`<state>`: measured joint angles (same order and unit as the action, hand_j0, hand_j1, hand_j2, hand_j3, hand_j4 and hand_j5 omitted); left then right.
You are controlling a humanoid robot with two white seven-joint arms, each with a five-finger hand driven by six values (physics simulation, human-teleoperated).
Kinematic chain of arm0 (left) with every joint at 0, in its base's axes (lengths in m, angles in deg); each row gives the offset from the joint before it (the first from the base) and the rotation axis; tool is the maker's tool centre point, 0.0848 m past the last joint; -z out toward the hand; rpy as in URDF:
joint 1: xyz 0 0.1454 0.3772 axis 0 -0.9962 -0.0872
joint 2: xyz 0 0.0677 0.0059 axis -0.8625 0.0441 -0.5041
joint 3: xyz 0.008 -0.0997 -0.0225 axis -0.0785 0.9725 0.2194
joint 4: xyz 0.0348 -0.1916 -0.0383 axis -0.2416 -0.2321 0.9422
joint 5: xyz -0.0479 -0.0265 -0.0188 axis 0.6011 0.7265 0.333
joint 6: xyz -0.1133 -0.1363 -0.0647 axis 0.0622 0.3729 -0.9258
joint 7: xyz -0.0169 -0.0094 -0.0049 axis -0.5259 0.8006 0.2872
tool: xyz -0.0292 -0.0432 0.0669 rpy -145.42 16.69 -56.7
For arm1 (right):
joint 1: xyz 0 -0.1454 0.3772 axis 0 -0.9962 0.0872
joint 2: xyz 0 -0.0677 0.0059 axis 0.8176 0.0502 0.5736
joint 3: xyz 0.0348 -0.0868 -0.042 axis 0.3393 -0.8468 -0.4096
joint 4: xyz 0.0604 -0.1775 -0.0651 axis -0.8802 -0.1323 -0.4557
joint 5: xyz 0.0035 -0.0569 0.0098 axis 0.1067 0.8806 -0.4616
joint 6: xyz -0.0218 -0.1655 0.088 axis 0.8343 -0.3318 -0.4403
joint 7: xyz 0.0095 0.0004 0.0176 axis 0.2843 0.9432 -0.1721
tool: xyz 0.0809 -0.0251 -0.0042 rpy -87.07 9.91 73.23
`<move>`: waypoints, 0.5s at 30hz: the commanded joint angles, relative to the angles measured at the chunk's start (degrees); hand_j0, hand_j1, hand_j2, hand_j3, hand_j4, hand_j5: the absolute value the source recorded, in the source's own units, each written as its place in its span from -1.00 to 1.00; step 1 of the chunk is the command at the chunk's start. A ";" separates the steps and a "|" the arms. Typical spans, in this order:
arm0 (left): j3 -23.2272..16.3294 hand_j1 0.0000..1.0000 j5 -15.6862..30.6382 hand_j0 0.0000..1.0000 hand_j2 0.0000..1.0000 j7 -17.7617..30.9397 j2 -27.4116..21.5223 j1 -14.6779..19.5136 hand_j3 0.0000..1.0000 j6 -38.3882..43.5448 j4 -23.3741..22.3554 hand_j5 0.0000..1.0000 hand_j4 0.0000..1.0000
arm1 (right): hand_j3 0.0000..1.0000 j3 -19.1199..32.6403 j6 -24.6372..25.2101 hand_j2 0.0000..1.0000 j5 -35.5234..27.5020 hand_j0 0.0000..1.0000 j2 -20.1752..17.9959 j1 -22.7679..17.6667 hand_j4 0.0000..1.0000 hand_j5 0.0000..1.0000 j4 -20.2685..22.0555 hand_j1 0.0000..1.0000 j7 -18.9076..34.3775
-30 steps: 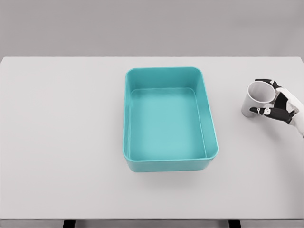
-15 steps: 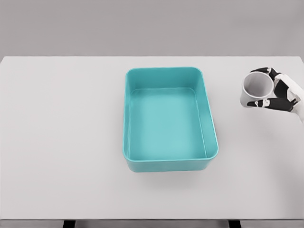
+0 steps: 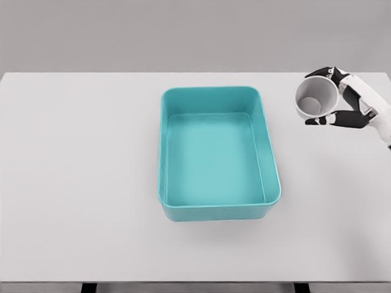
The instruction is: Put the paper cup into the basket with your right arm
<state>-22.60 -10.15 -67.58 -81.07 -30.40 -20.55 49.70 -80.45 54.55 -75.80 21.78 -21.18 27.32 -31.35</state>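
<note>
Cup (image 3: 316, 101) now higher, tipped toward me, up off desk (image 3: 79, 159). Right hand (image 3: 343, 104) wrapped tight round it. Basket (image 3: 214, 152) sits left, apart. I move slow, drop over middle.

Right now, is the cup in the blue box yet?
Not yet. The paper cup is in the right robot hand, off to the right of the empty basket.

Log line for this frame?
phase: carry | right hand: shut on paper cup, tilted, off table | basket: empty | left arm: out of view
</note>
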 commanded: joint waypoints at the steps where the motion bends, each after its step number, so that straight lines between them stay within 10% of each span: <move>1: 0.02 1.00 0.00 1.00 1.00 0.01 0.00 0.00 1.00 -0.01 -0.01 1.00 1.00 | -0.06 -0.39 -0.43 -0.06 1.60 -0.06 0.38 0.00 -0.06 -0.06 2.02 -0.06 -0.03; 15: 0.02 1.00 0.00 1.00 1.00 0.01 0.00 0.00 1.00 -0.01 -0.01 1.00 1.00 | -0.07 -7.77 -0.43 -0.07 5.64 -0.07 3.90 4.22 -0.07 -0.07 7.29 -0.07 -0.03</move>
<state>-22.58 -10.15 -67.58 -81.07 -30.40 -20.55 49.69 -86.79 54.15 -70.43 25.38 -16.44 33.69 -31.35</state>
